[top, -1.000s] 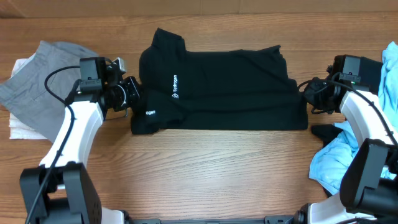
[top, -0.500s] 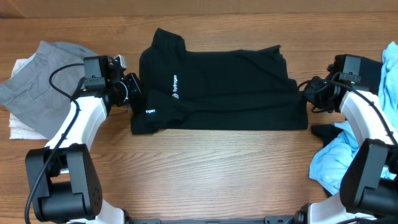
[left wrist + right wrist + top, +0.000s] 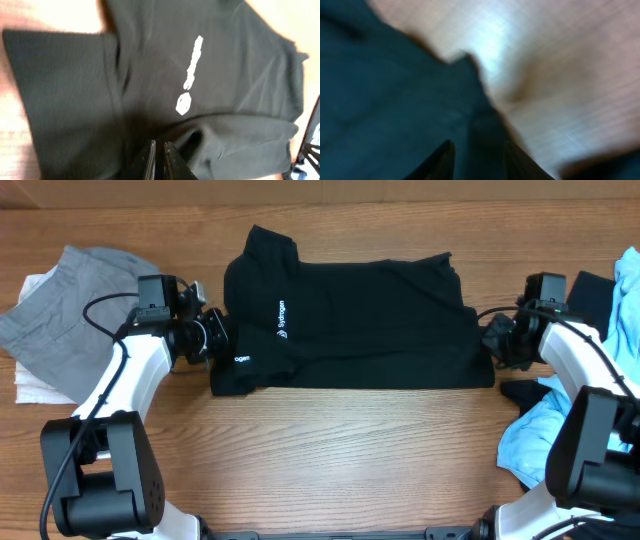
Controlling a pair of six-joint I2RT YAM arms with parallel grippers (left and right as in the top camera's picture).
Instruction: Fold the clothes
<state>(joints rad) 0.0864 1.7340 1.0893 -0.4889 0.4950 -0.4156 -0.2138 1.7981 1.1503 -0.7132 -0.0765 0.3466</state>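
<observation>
Black shirt point(image 3: 370, 330): soft cloth, matt, a fine knit texture is seen in the left wrist view. Logo point(image 3: 281, 322): white print, flat, matt. Table point(image 3: 350, 460): wood grain, smooth, a light sheen is noted, with glare in the right wrist view. Grey garment point(image 3: 60, 310), far left: matt cloth, creased. White garment point(image 3: 30, 385) under it: plain matt cloth. Light blue garment point(image 3: 525, 442), near right: thin cloth, crumpled, matt. Arm links point(image 3: 125, 390): white plastic, smooth, semi-gloss. Arm base point(image 3: 100, 480): black, matt, smooth.
</observation>
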